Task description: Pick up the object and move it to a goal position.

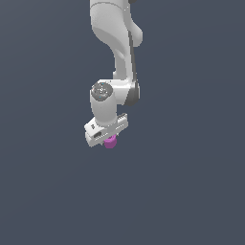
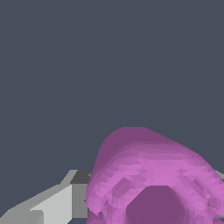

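You have the small magenta-purple knobby piece (image 1: pixel 110 142) tucked right under the white two-finger gripper (image 1: pixel 109 139) of the white arm (image 1: pixel 116 52), and in the wrist view that purple piece (image 2: pixel 151 175) fills the space just beside one grey finger (image 2: pixel 59 203). The jaws look clamped on it, though the second finger is barely visible. You appear to be in the carry step, with the grasp made. No goal marker shows in either view, so your next move calls for a steady transfer without loosening the grip.
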### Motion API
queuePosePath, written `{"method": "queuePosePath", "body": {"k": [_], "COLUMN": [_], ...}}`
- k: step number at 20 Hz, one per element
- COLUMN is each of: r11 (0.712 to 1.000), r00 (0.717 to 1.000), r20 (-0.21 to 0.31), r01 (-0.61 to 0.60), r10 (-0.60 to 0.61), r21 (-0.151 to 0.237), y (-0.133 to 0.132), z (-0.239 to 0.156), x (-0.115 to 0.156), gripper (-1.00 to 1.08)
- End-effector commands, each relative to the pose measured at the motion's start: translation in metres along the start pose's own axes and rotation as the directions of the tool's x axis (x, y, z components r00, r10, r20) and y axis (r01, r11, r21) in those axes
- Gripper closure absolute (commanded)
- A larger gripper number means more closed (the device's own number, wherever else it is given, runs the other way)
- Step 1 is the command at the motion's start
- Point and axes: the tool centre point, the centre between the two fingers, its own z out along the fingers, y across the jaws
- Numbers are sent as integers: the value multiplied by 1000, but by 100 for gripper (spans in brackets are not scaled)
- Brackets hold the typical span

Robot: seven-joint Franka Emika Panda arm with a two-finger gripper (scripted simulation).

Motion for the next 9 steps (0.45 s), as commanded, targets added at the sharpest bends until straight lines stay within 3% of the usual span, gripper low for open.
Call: {"method": "queuePosePath", "body": {"k": [1, 9], "r11": [1000, 1000], "r00": [1000, 1000], "r20": [0, 0], "r01": [0, 0], "r10": [0, 0], "r21": [0, 0], "y": [6, 14], "z": [-3, -5], "x": [5, 12], "gripper": [108, 108]}}
